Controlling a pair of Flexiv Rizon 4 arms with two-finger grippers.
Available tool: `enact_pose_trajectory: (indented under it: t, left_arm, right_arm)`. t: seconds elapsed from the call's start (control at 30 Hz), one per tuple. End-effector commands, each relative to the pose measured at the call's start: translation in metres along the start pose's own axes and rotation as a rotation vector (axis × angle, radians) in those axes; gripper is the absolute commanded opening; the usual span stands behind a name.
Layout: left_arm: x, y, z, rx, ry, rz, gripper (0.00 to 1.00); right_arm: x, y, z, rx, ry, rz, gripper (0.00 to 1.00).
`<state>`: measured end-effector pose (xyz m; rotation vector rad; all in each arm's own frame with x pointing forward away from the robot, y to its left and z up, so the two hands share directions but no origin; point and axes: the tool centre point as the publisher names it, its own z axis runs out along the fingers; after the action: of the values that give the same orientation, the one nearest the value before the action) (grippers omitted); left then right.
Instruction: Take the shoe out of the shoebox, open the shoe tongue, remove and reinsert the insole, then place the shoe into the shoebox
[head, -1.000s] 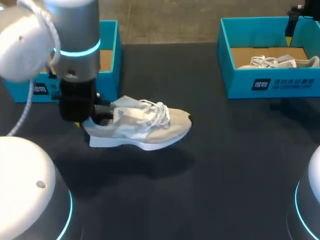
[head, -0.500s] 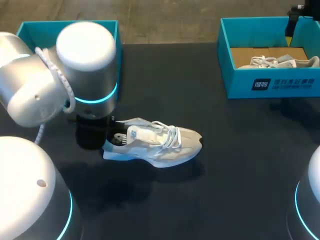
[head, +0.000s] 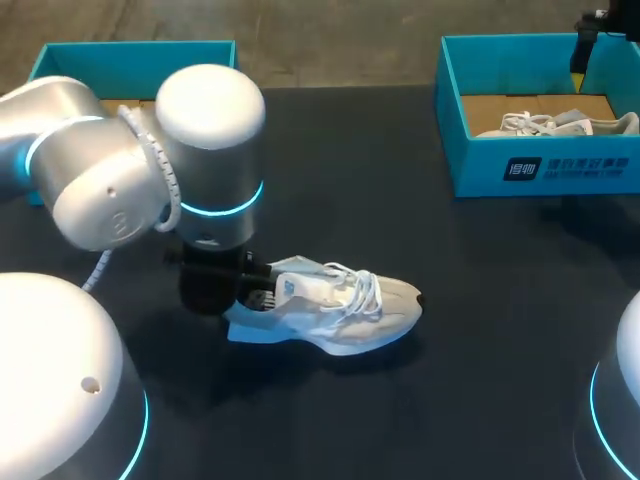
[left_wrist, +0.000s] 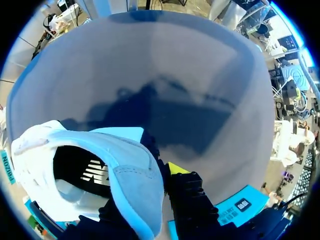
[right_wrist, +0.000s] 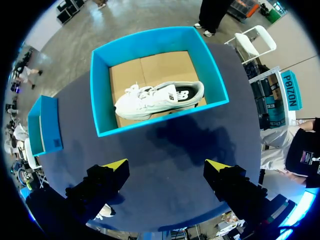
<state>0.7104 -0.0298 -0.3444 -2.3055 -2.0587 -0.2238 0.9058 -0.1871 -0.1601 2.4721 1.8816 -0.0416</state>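
**Left pincer clamped on the shoe's heel, right pincer wide apart by the far box**

At my far left the left shoebox (head: 130, 55) sits at the back corner of the table (head: 450, 370), partly hidden behind my left arm (head: 150, 170). That arm comes down near the table's middle, and my left gripper (head: 250, 295) is at the heel end of the shoe (head: 335, 305).

In the left wrist view the left gripper (left_wrist: 150, 190) has the shoe's (left_wrist: 100, 165) heel wall pinched between its fingers. One yellow tip shows on the outside and the other finger is down inside the opening, so I read it as clamped on the heel.

The shoe is upright, sole down, toe pointing to my right, with its laces on top. I cannot tell whether the sole touches the table or hangs just above it. It lies well apart from both boxes.

Further right, the right shoebox (head: 540, 170) stands at the back right corner with a second shoe (head: 570, 122) sitting upright inside.

From the right wrist view my right gripper (right_wrist: 165, 172) hangs over the table just short of the right shoebox (right_wrist: 145, 37). Its fingers are spread wide and hold nothing, and the second shoe (right_wrist: 155, 100) lies ahead of them.
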Motion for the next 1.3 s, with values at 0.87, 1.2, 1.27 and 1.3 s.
enact_pose_trajectory:
  t: [0.87,1.2,1.27,1.3]
  left_arm:
    - [-0.026,0.000,0.039,0.113,0.060,-0.003,0.00]
    - [-0.031,0.003,0.039,0.121,0.061,-0.036,0.00]
    - [-0.033,0.003,0.039,0.126,0.057,-0.037,0.00]
    - [-0.034,0.003,0.039,0.127,0.057,-0.037,0.00]
  right_arm:
    - [0.000,-0.001,0.000,-0.001,0.000,0.001,1.00]
    - [0.000,-0.001,0.000,-0.001,0.000,0.001,1.00]
    - [0.000,-0.001,0.000,-0.001,0.000,0.001,1.00]
    - [0.000,-0.001,0.000,-0.001,0.000,0.001,1.00]
